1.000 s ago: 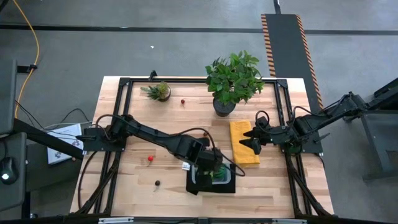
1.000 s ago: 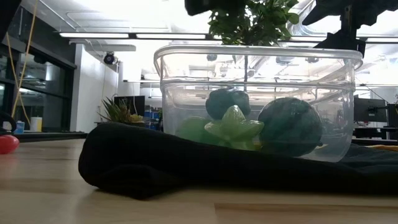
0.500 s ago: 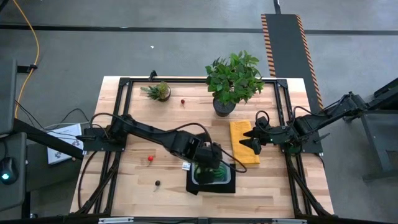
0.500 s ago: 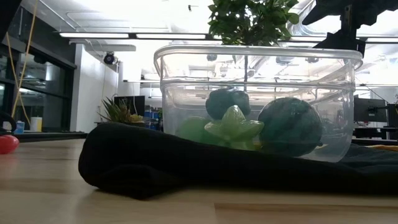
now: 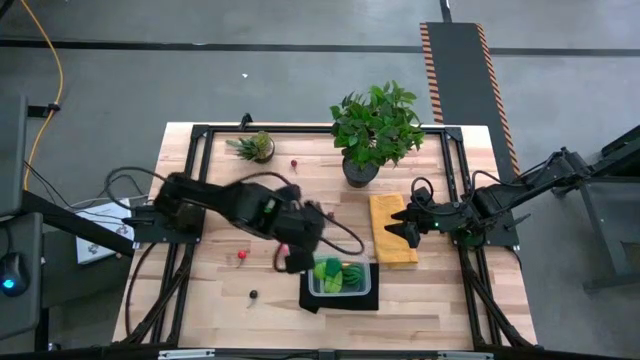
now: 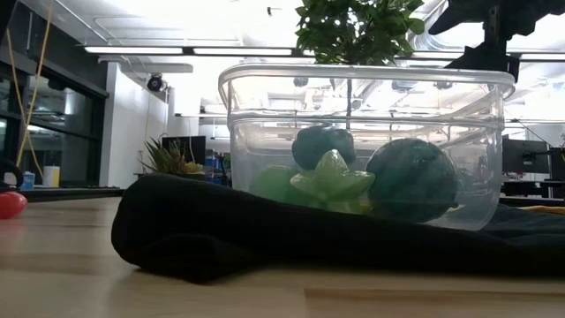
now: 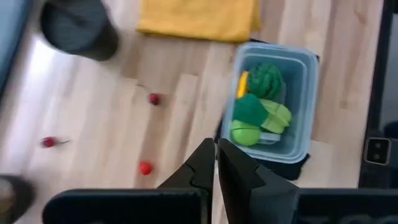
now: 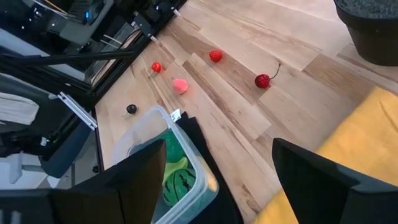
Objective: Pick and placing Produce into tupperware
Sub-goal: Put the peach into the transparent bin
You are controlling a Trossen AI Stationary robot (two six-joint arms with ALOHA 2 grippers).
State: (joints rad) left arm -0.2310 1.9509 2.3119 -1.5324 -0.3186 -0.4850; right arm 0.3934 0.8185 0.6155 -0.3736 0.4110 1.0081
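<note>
The clear tupperware (image 5: 338, 277) sits on a black mat (image 6: 265, 231) near the table's front edge. It holds green produce: a star-shaped piece (image 6: 331, 181), a dark striped melon (image 6: 411, 178) and a dark green piece (image 6: 322, 143). In the left wrist view a yellow piece (image 7: 242, 84) shows inside too. My left gripper (image 5: 287, 261) hangs above bare wood just left of the container, shut and empty (image 7: 216, 158). Loose pieces lie on the wood: a red one (image 5: 242, 255), a dark berry (image 5: 253, 294) and a cherry (image 5: 294, 163). My right gripper (image 5: 405, 229) waits open over the yellow cloth (image 5: 392, 230).
A large potted plant (image 5: 375, 128) and a small spiky plant (image 5: 256, 147) stand at the far edge. A black frame (image 5: 196, 140) runs along the table's far, left and right sides. The right wrist view shows a pink piece (image 8: 180, 85) and more red ones (image 8: 215, 56) on the wood.
My left gripper has risen from over the tupperware and swung toward the table's left, and now hangs over bare wood beside the container. The produce inside the container has stayed where it was. The right arm has kept still.
</note>
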